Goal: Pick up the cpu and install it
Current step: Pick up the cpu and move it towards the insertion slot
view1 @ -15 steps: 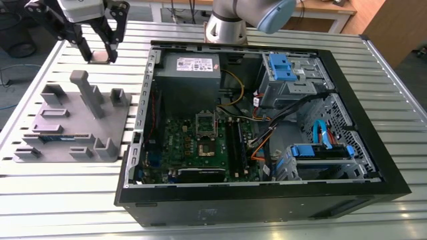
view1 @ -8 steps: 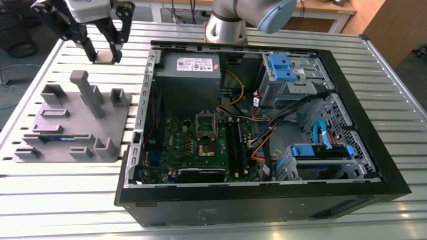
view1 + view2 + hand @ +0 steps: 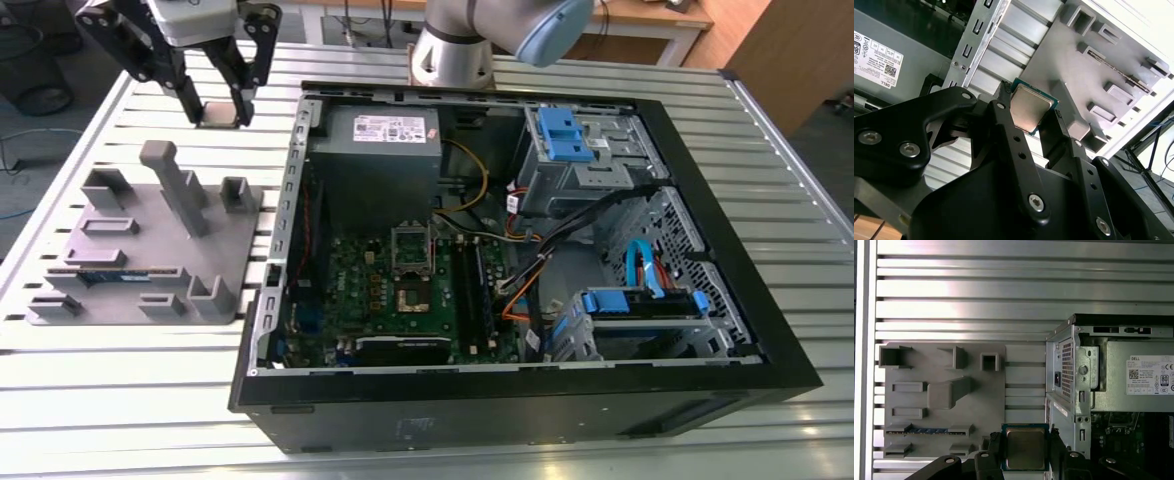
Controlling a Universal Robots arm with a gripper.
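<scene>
gripper (image 3: 220, 112) at the upper left of the exterior view, hanging over the slatted table (image 3: 120, 440), between the grey fixture tray (image 3: 127, 240) and the far corner of the open computer case (image 3: 527, 405).

fingers narrow, clamped on the cpu (image 3: 218, 118). in both wrist views the chip (image 3: 1025, 447) is pinched by two opposite edges at the very fingertips (image 3: 1004, 102), silvery lid facing the cameras. judged: the edge grip keeps the pads off the underside contacts and holds the chip flat and square for seating.

cpu is in the air, clear of tray and table, outside the case. the socket (image 3: 408, 292) lies on the green board mid-case, well apart from the gripper, toward the exterior view's right and lower. its silver frame (image 3: 411, 246) looks swung open, probably to take the chip. not sure of that.

the tray holds a memory stick (image 3: 929, 430) with a blue label in one slot. its raised pockets likely fix parts at known spots.

hard to make out:
- chip underside and corner marks hidden, so orientation against the socket cannot be checked.
- in the exterior view the cpu is a pale sliver between the dark fingers.
- the arm is cut off by the frame's top edge.
- socket pins too small to tell.
- which tray pocket suits the chip cannot be told.
</scene>
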